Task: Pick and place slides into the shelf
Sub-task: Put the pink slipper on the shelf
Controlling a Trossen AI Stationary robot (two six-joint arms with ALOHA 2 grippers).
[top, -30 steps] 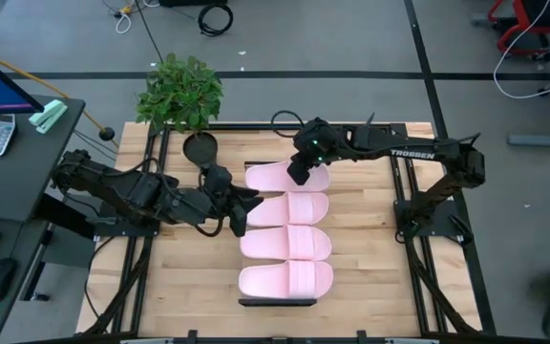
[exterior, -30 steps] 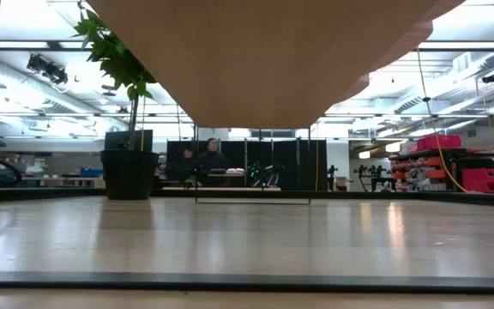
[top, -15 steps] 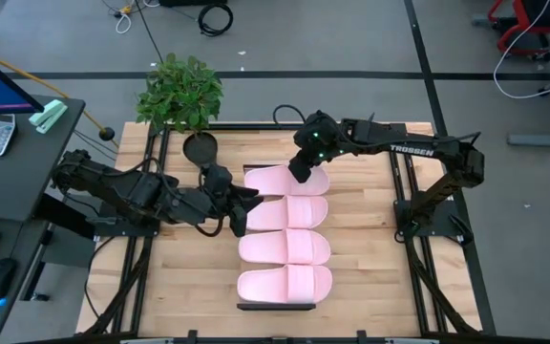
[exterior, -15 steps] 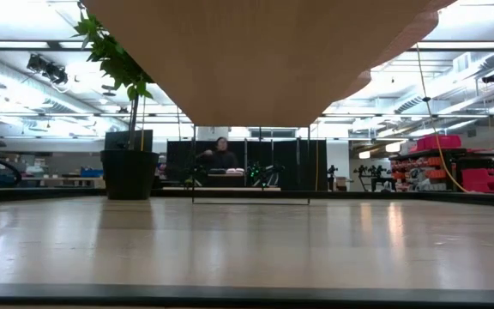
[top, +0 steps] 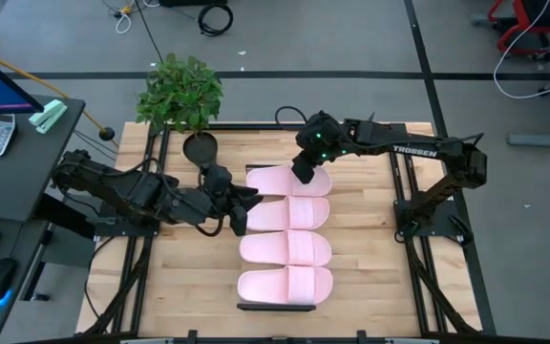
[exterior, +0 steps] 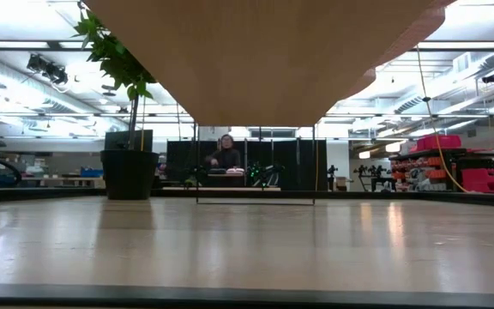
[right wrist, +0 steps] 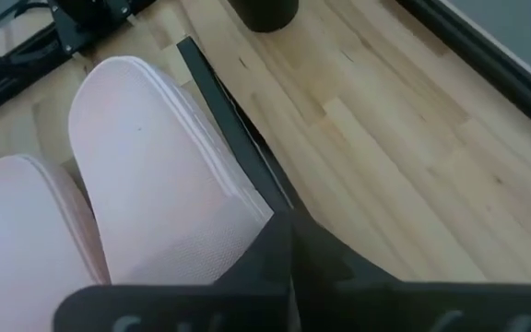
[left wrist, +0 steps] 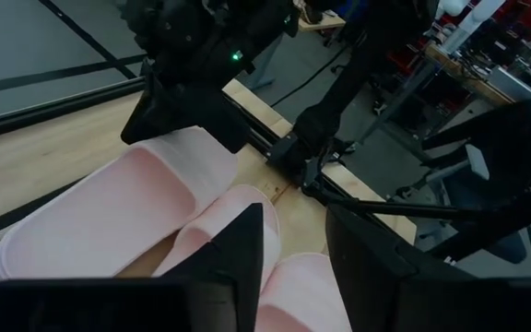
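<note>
Barely shifted, right claw [top: 304,174] stays pinched on the far smooth foam slide [top: 287,179]; left claw [top: 247,205] parted.

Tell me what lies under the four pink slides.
The slides cover nearly all of the shelf; only its black end rail shows. The right pincer sits on the farthest slide.

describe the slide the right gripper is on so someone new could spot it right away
Start at the potted plant at the table's far edge. Four pink slides lie in a column on the shelf; it's the slide nearest the plant. Only this one has the right gripper over its strap.
</note>
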